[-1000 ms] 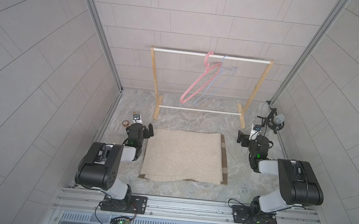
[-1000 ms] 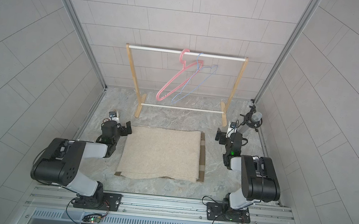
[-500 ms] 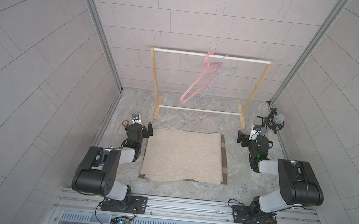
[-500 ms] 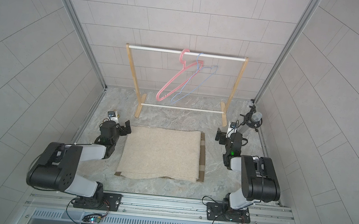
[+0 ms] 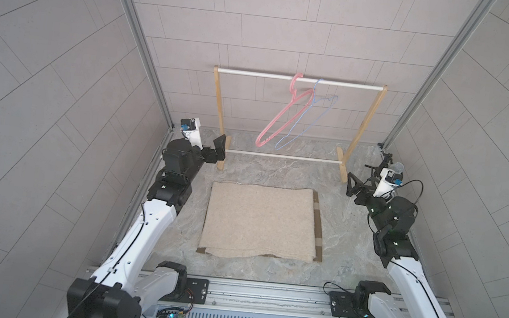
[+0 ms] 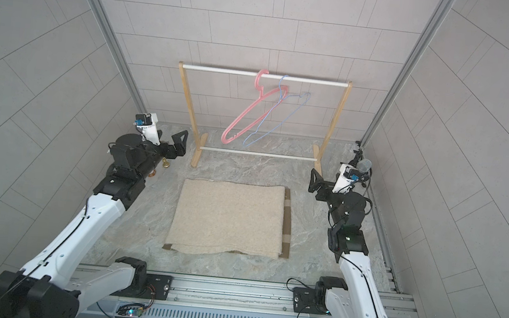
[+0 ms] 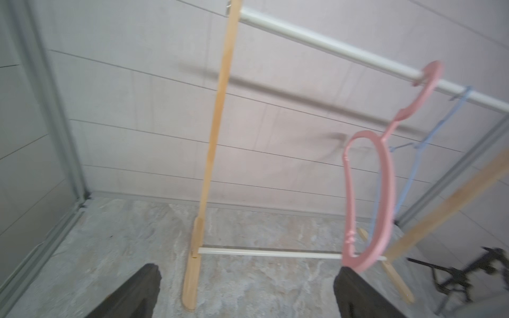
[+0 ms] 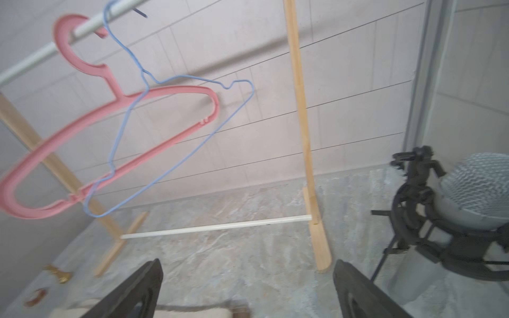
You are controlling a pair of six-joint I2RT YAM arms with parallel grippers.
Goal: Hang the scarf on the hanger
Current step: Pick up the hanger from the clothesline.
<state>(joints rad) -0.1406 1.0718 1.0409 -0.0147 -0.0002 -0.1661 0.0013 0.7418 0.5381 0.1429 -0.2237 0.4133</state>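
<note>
Both top views look down; blurry low wrist views apparently share the rack [image 7: 217, 110].

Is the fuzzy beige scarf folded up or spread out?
Folded. The fuzzy beige scarf lies flat on the marble table, and a brown under-layer peeks out along one edge.

Even soft light, blurred wrist views

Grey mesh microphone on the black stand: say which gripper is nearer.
Right. The right gripper sits close beside the grey mesh microphone; the left gripper is across the table, by the far leg of the wooden rack.
</note>
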